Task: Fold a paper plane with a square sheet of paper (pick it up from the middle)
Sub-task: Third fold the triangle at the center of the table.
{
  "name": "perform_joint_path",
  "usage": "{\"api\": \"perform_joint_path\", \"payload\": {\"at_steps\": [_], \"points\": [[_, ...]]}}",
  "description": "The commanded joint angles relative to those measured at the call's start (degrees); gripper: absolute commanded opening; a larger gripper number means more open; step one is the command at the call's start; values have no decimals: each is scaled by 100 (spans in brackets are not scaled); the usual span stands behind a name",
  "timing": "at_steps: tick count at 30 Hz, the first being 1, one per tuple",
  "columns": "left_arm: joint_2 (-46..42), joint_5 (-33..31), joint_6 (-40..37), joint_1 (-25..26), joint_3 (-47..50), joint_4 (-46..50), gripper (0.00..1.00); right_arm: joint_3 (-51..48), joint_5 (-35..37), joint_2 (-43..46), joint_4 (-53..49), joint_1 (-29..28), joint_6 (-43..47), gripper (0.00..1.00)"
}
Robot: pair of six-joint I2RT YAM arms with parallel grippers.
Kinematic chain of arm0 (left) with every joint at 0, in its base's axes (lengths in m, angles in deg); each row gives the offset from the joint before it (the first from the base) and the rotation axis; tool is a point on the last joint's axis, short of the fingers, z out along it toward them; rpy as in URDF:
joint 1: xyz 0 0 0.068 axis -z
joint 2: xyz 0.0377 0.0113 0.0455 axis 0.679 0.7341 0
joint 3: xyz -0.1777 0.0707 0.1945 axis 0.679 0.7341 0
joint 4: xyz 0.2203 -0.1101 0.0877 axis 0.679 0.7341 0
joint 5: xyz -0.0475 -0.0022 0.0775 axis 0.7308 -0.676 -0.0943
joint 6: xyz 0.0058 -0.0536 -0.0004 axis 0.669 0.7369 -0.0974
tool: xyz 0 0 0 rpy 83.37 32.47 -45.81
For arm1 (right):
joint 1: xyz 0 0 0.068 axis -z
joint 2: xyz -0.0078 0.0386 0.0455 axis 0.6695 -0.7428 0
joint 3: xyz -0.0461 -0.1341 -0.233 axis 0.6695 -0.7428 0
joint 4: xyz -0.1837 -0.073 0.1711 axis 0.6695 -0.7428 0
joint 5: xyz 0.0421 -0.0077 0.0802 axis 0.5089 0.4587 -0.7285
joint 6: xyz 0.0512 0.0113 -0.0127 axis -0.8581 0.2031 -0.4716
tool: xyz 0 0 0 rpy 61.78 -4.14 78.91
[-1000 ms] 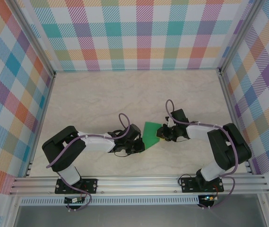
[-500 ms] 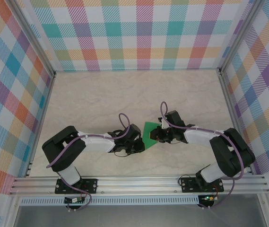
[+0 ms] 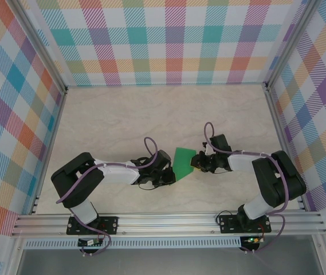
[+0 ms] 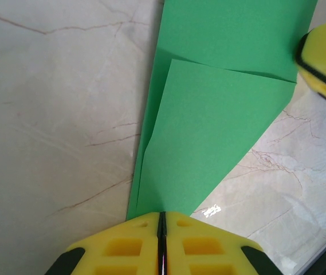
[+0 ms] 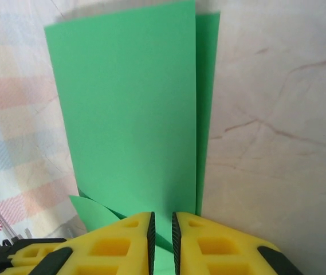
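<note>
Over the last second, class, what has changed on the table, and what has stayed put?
The right gripper slid left across the folded green paper sheet, then drew back right to where it began. The left gripper stayed clamped on the sheet's corner, and the sheet did not shift.

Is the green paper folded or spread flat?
Folded. The green paper shows a flap creased over its lower layer, and from the right wrist a second layer's edge peeks out.

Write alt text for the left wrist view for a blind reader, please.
The left gripper, shut at the bottom of the frame, pinches the near edge of a partly folded green paper over a marbled table. A yellow finger of the right gripper sits at the paper's upper right edge.
</note>
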Motion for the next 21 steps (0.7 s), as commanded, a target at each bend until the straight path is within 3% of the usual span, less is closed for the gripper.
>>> {"api": "perform_joint_path", "payload": {"at_steps": [1, 9, 15, 21], "points": [[143, -237, -116, 8, 140, 877, 10, -122, -383, 360, 432, -87, -171, 19], [125, -223, -138, 6, 96, 908, 11, -106, -167, 672, 264, -730, -303, 20], [80, -140, -152, 6, 104, 806, 11, -39, 51, 80, 256, -988, -234, 19], [-209, -34, -315, 3, -1, 834, 13, -21, 294, -573, -6, -988, -72, 10]]}}
